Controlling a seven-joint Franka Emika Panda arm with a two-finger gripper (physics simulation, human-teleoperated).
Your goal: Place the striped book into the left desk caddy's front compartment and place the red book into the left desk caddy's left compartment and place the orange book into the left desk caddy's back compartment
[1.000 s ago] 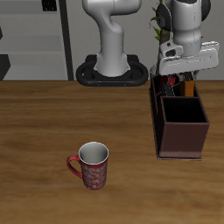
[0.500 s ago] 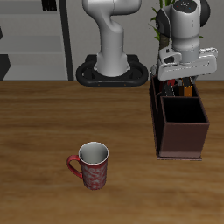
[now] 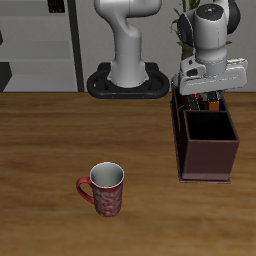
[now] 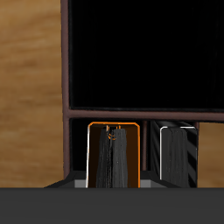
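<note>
Pincer (image 3: 210, 97) over one left desk caddy (image 3: 209, 156), one orange book (image 4: 115, 156); one mug (image 3: 104, 189) apart

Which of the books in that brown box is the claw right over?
The orange book: in the wrist view it stands directly under the gripper, its bright orange cover edges showing, while the striped book sits in the next slot.

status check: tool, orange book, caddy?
Tool over the left desk caddy, far end, fingers astride the orange book; grip state unclear. Orange book upright in a compartment, striped book beside it. No obstruction visible.
</note>
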